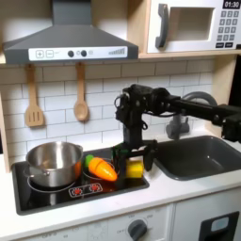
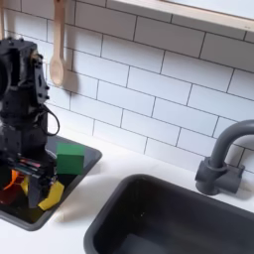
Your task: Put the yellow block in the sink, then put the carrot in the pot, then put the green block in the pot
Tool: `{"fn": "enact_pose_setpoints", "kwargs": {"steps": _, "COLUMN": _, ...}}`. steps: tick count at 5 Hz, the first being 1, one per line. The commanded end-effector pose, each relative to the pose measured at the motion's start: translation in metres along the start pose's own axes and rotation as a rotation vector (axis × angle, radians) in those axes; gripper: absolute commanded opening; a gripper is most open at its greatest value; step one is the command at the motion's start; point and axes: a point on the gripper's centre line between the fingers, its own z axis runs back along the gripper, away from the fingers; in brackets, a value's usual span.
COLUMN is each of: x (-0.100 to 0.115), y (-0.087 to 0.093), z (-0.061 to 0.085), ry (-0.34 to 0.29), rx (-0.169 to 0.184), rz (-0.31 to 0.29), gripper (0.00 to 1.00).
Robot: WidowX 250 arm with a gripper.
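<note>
One yellow block [image 1: 136,169] sits tilted between the fingers [image 2: 33,175].

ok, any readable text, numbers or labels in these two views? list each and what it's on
"01:30": digits on the microwave display, top right of the first exterior view; small, so a best reading.
Microwave keypad: button marks too small to read.
Range hood control strip: symbols, blurred, unreadable.
Stove front edge: red markings, unreadable.
Second exterior view: no text visible.
</note>
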Motion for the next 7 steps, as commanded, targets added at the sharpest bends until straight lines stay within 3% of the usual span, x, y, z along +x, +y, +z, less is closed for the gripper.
{"fn": "enact_pose_setpoints", "kwargs": {"steps": 1, "x": 0.004, "y": -0.007, "z": -0.002, "ry": 0.002, "rx": -0.029, "rz": -0.157, "gripper": 1.0}}
{"fn": "enact_pose_setpoints", "kwargs": {"steps": 2, "x": 0.002, "y": -0.004, "z": -0.008, "ry": 0.011, "rx": -0.009, "rz": -0.134, "gripper": 1.0}}
{"fn": "enact_pose_setpoints", "kwargs": {"steps": 3, "x": 0.009, "y": -0.005, "z": -0.006, "ry": -0.006, "rx": 0.042, "rz": -0.136, "gripper": 1.0}}
{"fn": "enact_pose_setpoints", "kwargs": {"steps": 4, "x": 0.011, "y": -0.008, "z": -0.007, "ry": -0.01, "rx": 0.07, "rz": -0.136, "gripper": 1.0}}
{"fn": "enact_pose_setpoints", "kwargs": {"steps": 7, "x": 0.012, "y": -0.005, "z": -0.004, "ry": -0.014, "rx": 0.067, "rz": -0.139, "gripper": 1.0}}
